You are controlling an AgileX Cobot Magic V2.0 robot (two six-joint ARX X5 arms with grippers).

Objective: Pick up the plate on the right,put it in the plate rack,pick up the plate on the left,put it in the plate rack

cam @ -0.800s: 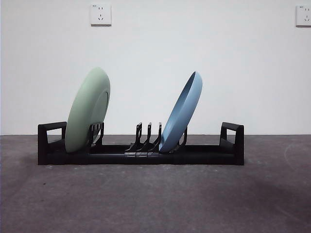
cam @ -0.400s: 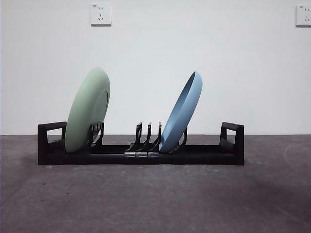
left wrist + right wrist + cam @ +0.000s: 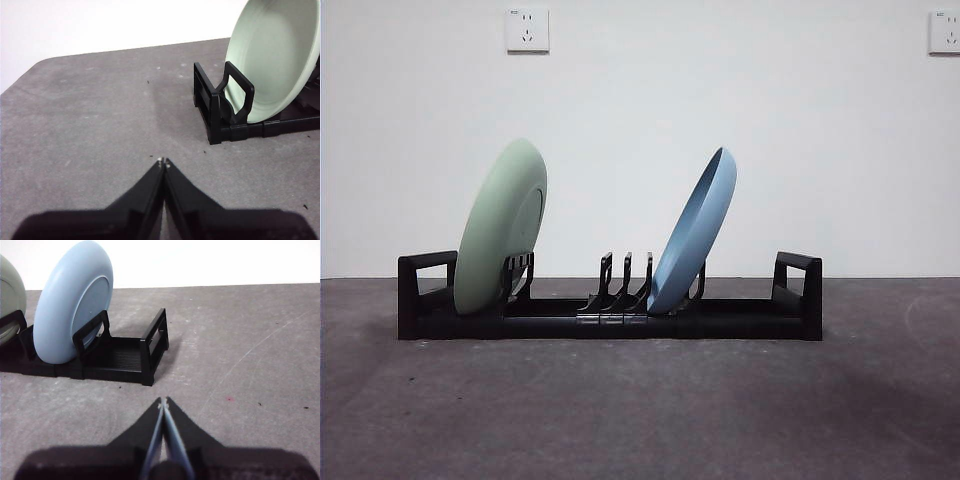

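Note:
The black plate rack (image 3: 610,318) lies across the grey table in the front view. A pale green plate (image 3: 500,228) leans in its left end, and a light blue plate (image 3: 695,232) leans in its prongs right of the middle. No arm shows in the front view. In the left wrist view my left gripper (image 3: 163,162) is shut and empty, apart from the rack's end handle (image 3: 235,95) and the green plate (image 3: 272,55). In the right wrist view my right gripper (image 3: 163,401) is shut and empty, short of the rack's other end (image 3: 152,347) and the blue plate (image 3: 72,302).
A white wall with two power sockets (image 3: 527,29) stands behind the table. Bare grey tabletop (image 3: 640,410) lies in front of the rack. In the left wrist view the table's rounded corner edge (image 3: 30,70) is visible.

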